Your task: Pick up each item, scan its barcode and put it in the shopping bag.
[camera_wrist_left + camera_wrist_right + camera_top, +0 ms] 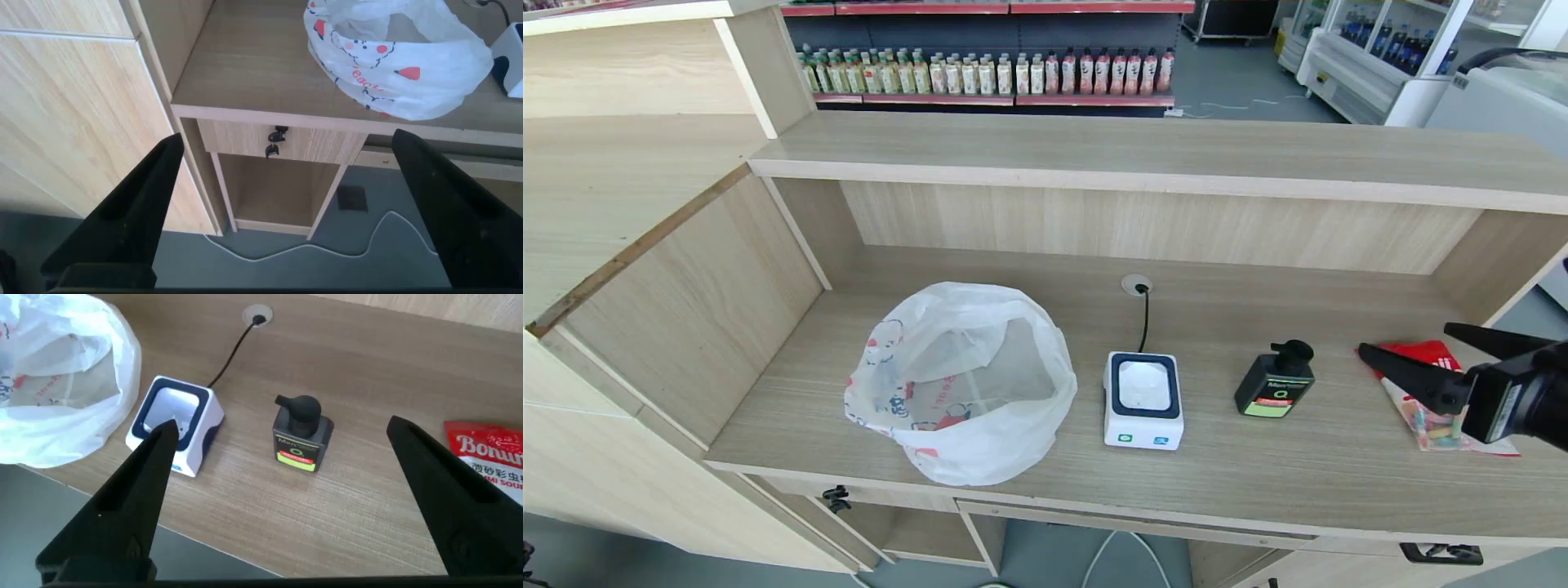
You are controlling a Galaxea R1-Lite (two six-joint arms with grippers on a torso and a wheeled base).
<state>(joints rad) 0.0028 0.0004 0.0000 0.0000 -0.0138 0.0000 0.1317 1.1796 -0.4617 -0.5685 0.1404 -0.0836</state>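
Observation:
A white shopping bag (964, 380) (396, 49) (57, 371) stands open on the left of the counter. Right of it sits the white barcode scanner (1143, 398) (174, 425) with a black cable. A dark pump bottle (1276, 380) (301, 433) stands farther right. A red snack packet (1429, 392) (490, 453) lies at the far right. My right gripper (1409, 351) (282, 498) is open, hovering above the counter over the packet, with nothing between its fingers. My left gripper (286, 212) is open and low, below the counter's front edge, left of the bag.
The counter (1258, 465) has a raised back shelf (1160, 155) and wooden side walls. A cable hole (1137, 284) sits behind the scanner. A drawer with a key (274, 143) hangs under the counter's front edge, with an open cubby beneath.

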